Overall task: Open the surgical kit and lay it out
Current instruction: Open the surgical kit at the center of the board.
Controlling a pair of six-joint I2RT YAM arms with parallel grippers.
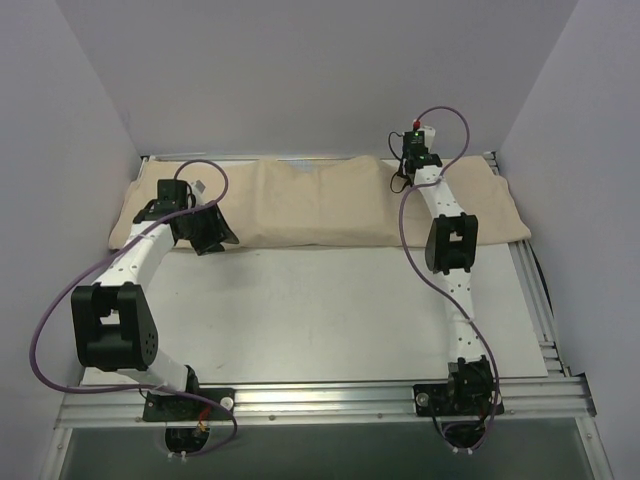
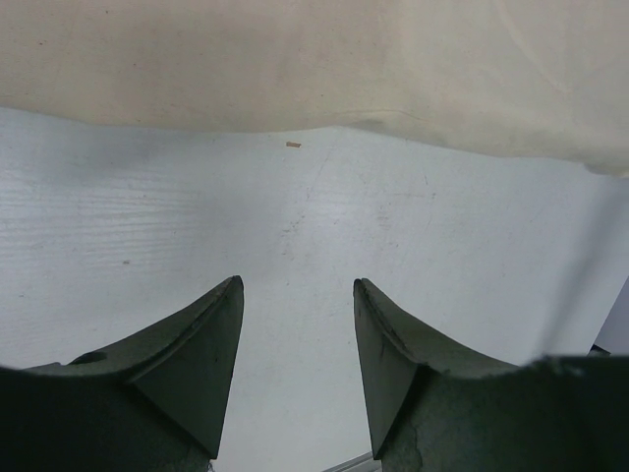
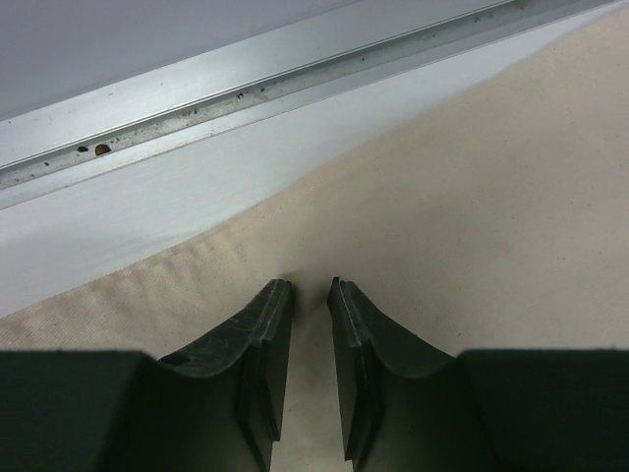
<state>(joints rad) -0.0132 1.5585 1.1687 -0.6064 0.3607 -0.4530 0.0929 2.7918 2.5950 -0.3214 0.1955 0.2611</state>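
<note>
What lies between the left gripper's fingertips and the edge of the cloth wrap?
Bare white table, one tiny tan speck near the cloth wrap; left wrist view.

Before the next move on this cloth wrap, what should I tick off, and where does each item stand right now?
1. Left tool open: ok, the jaws are wide apart with nothing between them.
2. Left tool at the cloth: not ok, it is over bare table, just short of the cloth's near edge.
3. Right tool at the cloth's far edge: ok, its tips are on the fabric near that edge.
4. Right tool gripping fabric: cannot tell, the jaws are nearly shut with a slim gap.
5. Cloth unfolded: not ok, it lies folded along the far side.
6. Tray and instruments located: cannot tell, none shows.
</note>
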